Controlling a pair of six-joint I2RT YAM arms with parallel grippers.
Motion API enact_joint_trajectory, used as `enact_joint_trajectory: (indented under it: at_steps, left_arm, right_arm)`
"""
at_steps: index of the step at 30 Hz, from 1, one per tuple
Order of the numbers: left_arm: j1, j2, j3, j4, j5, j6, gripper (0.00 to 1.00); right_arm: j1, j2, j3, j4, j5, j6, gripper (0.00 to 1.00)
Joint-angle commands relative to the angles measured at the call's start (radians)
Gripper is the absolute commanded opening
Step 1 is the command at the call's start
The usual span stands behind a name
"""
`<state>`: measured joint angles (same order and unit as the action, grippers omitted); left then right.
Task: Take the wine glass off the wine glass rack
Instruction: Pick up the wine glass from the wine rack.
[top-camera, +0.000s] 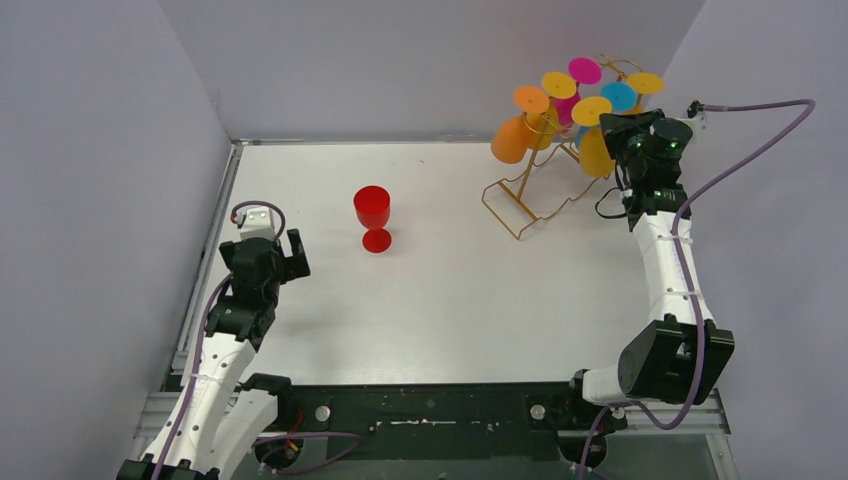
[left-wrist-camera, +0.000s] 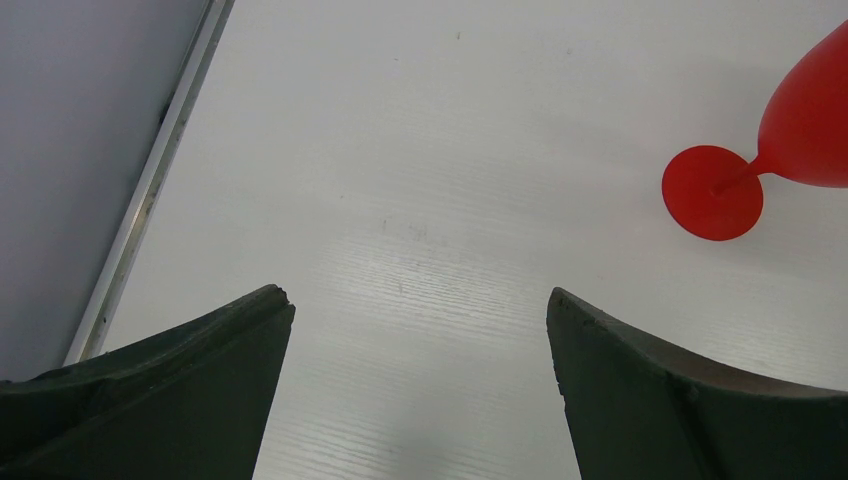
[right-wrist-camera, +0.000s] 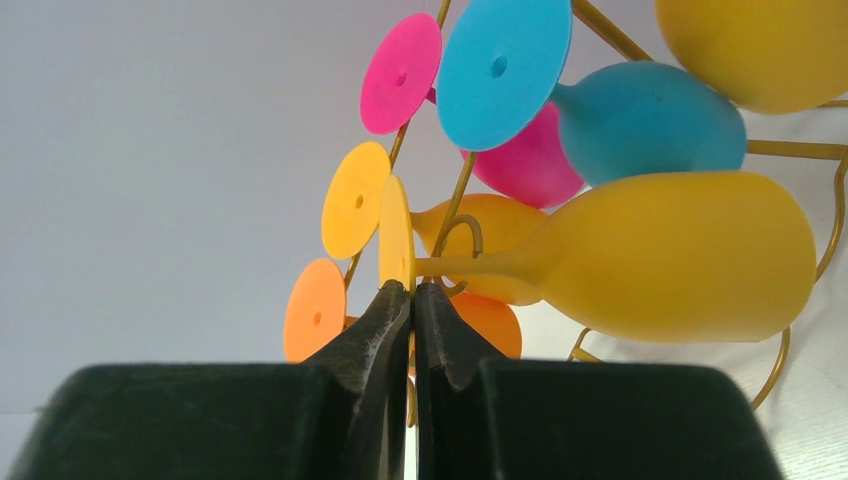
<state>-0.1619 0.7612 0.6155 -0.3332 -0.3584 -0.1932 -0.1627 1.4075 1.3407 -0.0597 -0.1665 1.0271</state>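
Your left gripper hangs released, jaws wide, over the table, well left of the rack. A red glass stands upright between it and the rack. At the rack's right end your right gripper is clenched, tips touching the lower foot rim of a yellow glass. Actual grasp: cannot tell. The glass hangs on the rack.

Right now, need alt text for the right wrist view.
The right gripper is pinched shut on the foot rim of a yellow wine glass hanging on the gold wine glass rack. A blue glass, a pink glass and an orange glass crowd the rack behind it.
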Motion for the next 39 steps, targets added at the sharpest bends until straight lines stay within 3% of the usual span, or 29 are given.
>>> enact_joint_trajectory:
  at_steps: [1,39]
  left_arm:
    - [0.002,-0.013,0.001,0.048,0.004,0.017,0.98]
    - [0.002,-0.015,0.007,0.037,0.007,0.020,0.97]
  right_arm:
    - [-0.015,-0.048,-0.007,0.052,-0.011,0.037,0.00]
    - [-0.044,-0.178,-0.096,0.063,0.012,0.086,0.00]
